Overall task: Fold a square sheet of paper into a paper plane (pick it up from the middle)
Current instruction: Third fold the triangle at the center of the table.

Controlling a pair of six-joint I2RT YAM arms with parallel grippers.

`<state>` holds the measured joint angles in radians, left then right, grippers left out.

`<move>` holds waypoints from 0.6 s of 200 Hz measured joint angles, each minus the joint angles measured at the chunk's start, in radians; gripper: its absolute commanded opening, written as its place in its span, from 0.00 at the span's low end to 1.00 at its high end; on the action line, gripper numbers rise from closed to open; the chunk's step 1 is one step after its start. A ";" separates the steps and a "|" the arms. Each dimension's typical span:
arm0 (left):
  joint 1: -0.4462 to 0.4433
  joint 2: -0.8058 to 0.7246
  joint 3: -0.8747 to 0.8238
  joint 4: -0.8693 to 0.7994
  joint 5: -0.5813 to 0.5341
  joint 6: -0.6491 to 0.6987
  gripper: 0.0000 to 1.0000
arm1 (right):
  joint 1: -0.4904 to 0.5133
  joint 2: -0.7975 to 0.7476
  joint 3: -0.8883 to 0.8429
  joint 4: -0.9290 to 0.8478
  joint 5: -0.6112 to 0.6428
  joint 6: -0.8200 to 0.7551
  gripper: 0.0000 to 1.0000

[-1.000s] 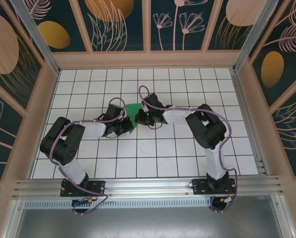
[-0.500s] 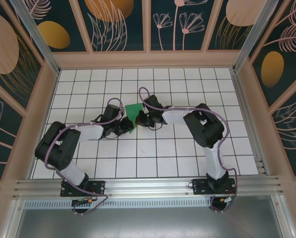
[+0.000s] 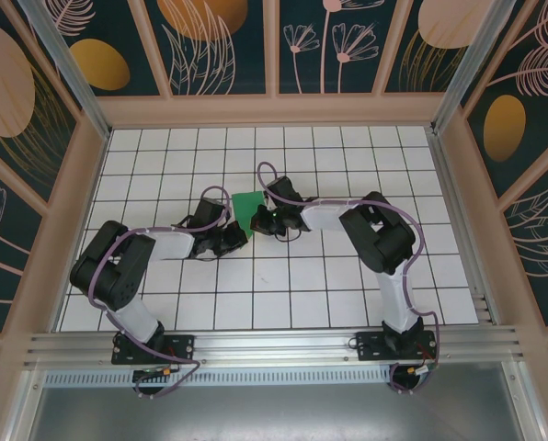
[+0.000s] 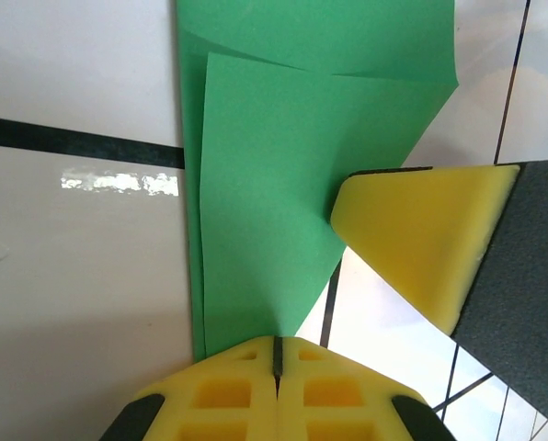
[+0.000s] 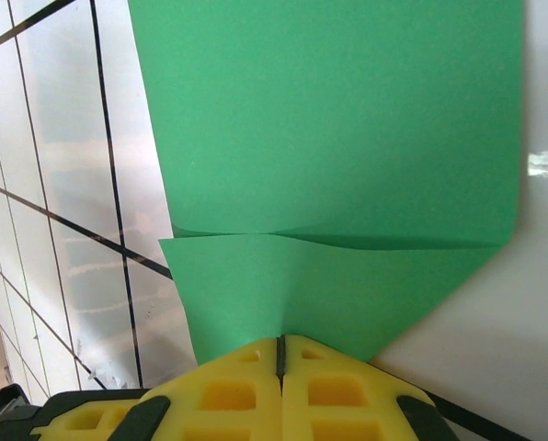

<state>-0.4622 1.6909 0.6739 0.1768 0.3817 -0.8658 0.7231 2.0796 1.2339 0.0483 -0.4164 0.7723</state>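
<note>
Paper lies near the middle of the white grid table (image 3: 348,303) in the top view: the square sheet of paper (image 3: 246,203) shows as a small green patch between the two wrists, with the left gripper (image 3: 238,237) at its near-left side and the right gripper (image 3: 261,220) at its right side. On the left wrist camera, the left gripper (image 4: 276,344) has its yellow pads pressed together on a corner of the sheet (image 4: 269,193), which shows one layer lapped over another; a yellow fingertip (image 4: 421,234) of the other arm touches its right edge. On the right wrist camera, the right gripper (image 5: 280,346) is clamped on the sheet (image 5: 329,129) just below the loose edge of a folded-over flap.
</note>
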 measured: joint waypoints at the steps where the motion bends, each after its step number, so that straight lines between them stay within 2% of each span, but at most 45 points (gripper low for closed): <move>1: 0.000 0.000 0.000 0.000 0.000 0.000 0.02 | 0.000 0.000 0.000 0.000 0.000 -0.001 0.06; 75: 0.000 0.001 -0.002 0.006 0.000 0.002 0.01 | 0.018 0.000 0.001 -0.005 -0.037 -0.029 0.05; 120: 0.000 0.000 -0.022 0.041 0.001 0.008 0.01 | -0.018 0.013 0.028 -0.050 -0.050 -0.087 0.05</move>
<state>-0.4622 1.6905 0.6518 0.2180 0.3828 -0.8577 0.7052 2.0922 1.2617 -0.0017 -0.4660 0.6857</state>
